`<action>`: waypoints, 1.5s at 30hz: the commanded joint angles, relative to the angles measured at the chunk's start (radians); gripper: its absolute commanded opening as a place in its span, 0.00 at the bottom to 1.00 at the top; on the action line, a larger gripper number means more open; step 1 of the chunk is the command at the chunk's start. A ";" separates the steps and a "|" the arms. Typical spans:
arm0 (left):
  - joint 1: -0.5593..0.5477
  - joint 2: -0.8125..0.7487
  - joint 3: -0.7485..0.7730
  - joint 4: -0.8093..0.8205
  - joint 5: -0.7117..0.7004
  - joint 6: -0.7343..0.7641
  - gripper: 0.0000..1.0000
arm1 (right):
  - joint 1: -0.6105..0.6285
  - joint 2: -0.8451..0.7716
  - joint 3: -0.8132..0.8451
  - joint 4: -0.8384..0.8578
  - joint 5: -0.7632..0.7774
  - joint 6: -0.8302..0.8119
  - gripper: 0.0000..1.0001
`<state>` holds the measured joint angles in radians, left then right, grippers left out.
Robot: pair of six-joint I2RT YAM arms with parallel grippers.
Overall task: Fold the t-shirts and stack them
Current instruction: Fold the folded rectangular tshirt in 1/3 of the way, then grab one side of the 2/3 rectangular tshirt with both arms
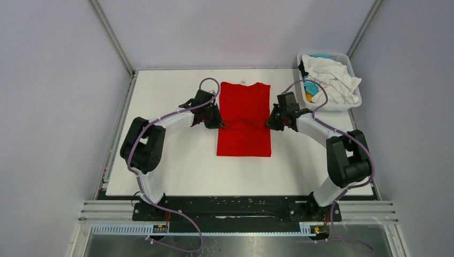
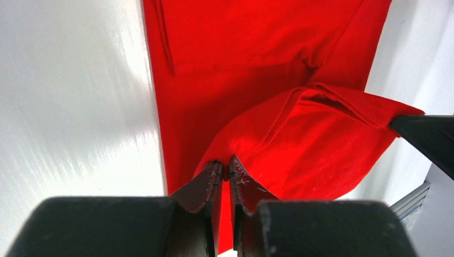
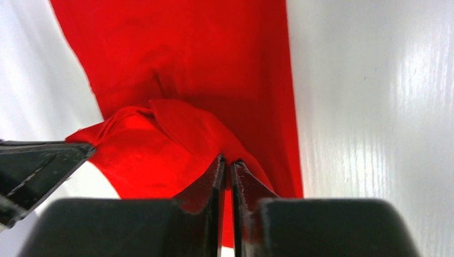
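A plain red t-shirt (image 1: 243, 107) lies lengthwise in the middle of the white table (image 1: 171, 171), collar at the far end. My left gripper (image 1: 219, 125) pinches its left edge at mid-length, and my right gripper (image 1: 269, 125) pinches the right edge opposite. In the left wrist view the left gripper (image 2: 226, 166) is shut on a raised fold of the red cloth (image 2: 300, 139). The right wrist view shows the right gripper (image 3: 229, 162) shut on the same raised fold (image 3: 160, 144). Between the two grips the cloth arches a little above the flat shirt. More t-shirts, white (image 1: 332, 77), turquoise (image 1: 309, 87) and black (image 1: 302, 69), are heaped in the basket.
A white plastic basket (image 1: 357, 99) stands at the table's far right corner. Grey walls close in the back and both sides. The arm bases sit on a black rail (image 1: 235, 209) at the near edge.
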<state>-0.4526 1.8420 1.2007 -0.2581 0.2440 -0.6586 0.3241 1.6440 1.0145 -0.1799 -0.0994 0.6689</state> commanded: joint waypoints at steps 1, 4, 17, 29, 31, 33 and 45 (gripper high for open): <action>0.022 0.025 0.106 -0.025 -0.040 0.016 0.22 | -0.036 0.068 0.081 0.048 -0.013 -0.010 0.36; 0.025 -0.007 0.087 -0.032 -0.040 0.025 0.56 | -0.046 0.054 0.093 0.046 -0.032 -0.024 0.84; -0.020 -0.353 -0.435 0.094 0.028 -0.056 0.77 | -0.030 -0.322 -0.368 0.015 -0.096 0.025 0.92; -0.077 -0.265 -0.480 0.160 0.037 -0.105 0.43 | 0.027 -0.251 -0.440 0.104 -0.164 0.056 0.65; -0.088 -0.261 -0.483 0.161 0.037 -0.108 0.37 | 0.028 -0.239 -0.440 0.106 -0.166 0.058 0.61; -0.101 -0.260 -0.490 0.160 0.033 -0.113 0.35 | 0.031 -0.231 -0.442 0.107 -0.163 0.058 0.58; -0.113 -0.184 -0.463 0.162 -0.056 -0.131 0.02 | 0.031 -0.170 -0.450 0.093 -0.120 0.045 0.38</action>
<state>-0.5621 1.6012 0.7200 -0.0822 0.2752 -0.7959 0.3450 1.4246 0.5724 -0.0486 -0.2638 0.7242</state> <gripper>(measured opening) 0.080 0.420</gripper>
